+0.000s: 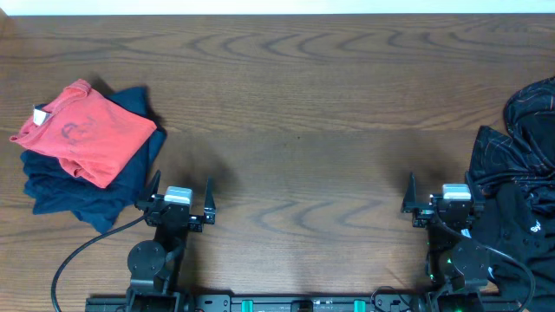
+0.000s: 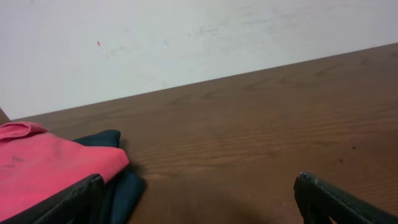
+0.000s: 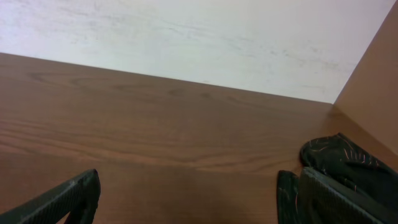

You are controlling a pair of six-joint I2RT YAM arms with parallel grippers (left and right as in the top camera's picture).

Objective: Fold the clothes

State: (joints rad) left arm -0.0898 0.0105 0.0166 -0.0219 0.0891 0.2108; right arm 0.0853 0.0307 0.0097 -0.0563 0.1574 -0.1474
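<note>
Jaws of left gripper (image 1: 183,184): spread wide, empty, raised over near edge of tabletop (image 1: 295,130), just right of a folded stack. Jaws of right gripper (image 1: 442,185): spread wide, pinching nothing; right-hand finger close against the black heap, contact not discernible.

Item: black garments (image 1: 520,165).
Location: right edge of tabletop, heaped and crumpled, partly cut off by the overhead view.
Material: soft thin fabric, matte black, sewn with fine orange-white stitching; small pale mark on near part.
Shape: none fixed; ridges, creases, overlapping layers.
Handling, as judged: light, limp, no stiffness; likely to sag and trail when lifted, layers liable to come up together.
Hold, as advised: pinch on a raised fold or free hem at left side of heap, nearest right gripper; second pinch on an opposite edge for spreading flat at mid-tabletop.

Also present: red shirt (image 1: 82,130), folded, lying on navy garment (image 1: 61,186), left side. Tabletop surface: dark brown wood grain, smooth, hard.
</note>
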